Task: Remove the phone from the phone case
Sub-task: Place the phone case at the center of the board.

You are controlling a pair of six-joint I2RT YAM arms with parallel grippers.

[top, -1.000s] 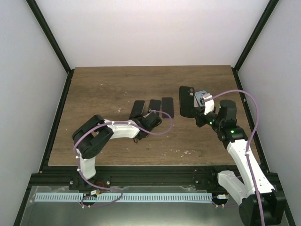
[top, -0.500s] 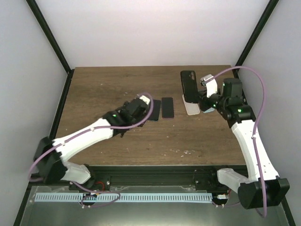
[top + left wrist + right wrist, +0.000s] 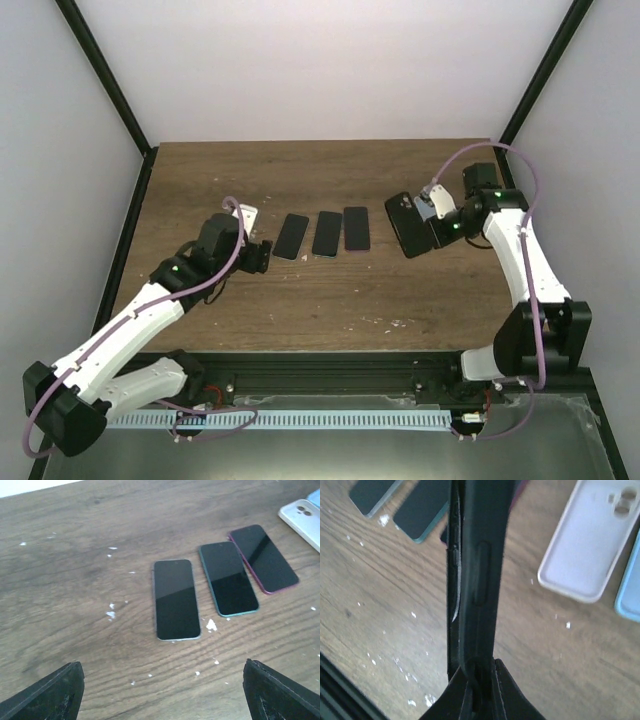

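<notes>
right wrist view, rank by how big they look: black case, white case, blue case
1. black case, but it is closest to the camera
2. white case
3. blue case, cropped by the frame, so unsure

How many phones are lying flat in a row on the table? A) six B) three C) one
B: the left wrist view shows a gray phone, a green-edged phone and a purple-edged phone lying side by side on the table.
</notes>
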